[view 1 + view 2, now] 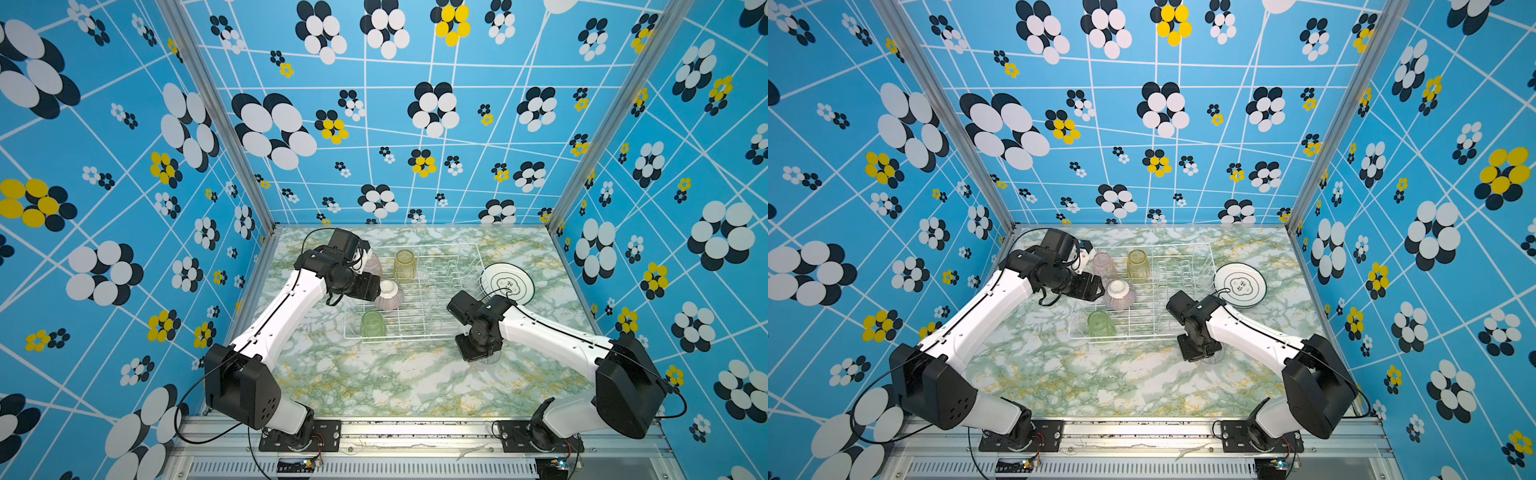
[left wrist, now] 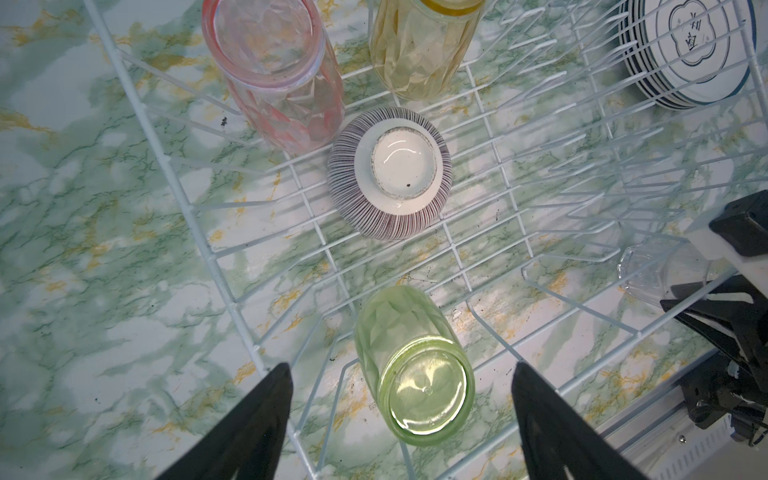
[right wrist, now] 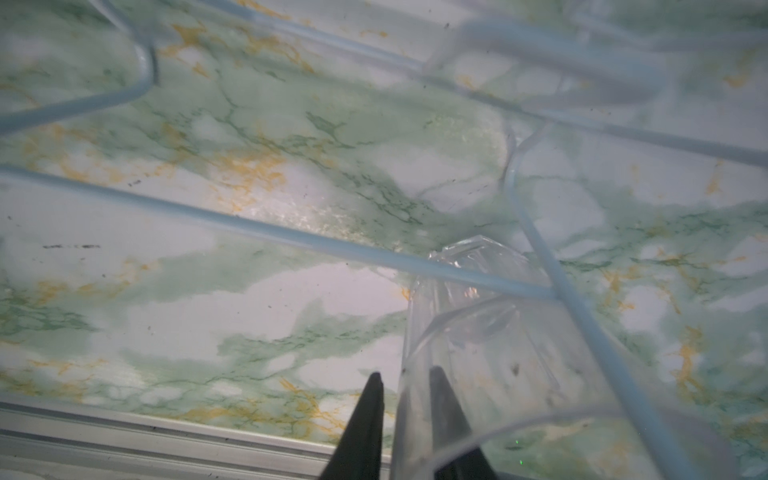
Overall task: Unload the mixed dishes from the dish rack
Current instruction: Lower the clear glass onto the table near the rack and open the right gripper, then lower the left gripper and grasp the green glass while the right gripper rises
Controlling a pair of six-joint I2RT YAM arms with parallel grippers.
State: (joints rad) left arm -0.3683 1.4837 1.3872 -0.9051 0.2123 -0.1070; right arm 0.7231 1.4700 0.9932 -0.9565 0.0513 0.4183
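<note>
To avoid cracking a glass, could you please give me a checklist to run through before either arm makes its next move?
1. The clear tumbler stands outside the dish rack, upright on the table: ok.
2. The right gripper is free of it: cannot tell; its fingers straddle the glass wall, one inside, one outside.
3. The left gripper is open, with the green tumbler below its fingers, ungrasped: ok.
4. Rack emptied: not ok; the green tumbler, pink tumbler, yellow tumbler and bowl stand in it.
5. The plates are stacked outside the rack: ok.

Bright even light, blurred wrist close-up.
</note>
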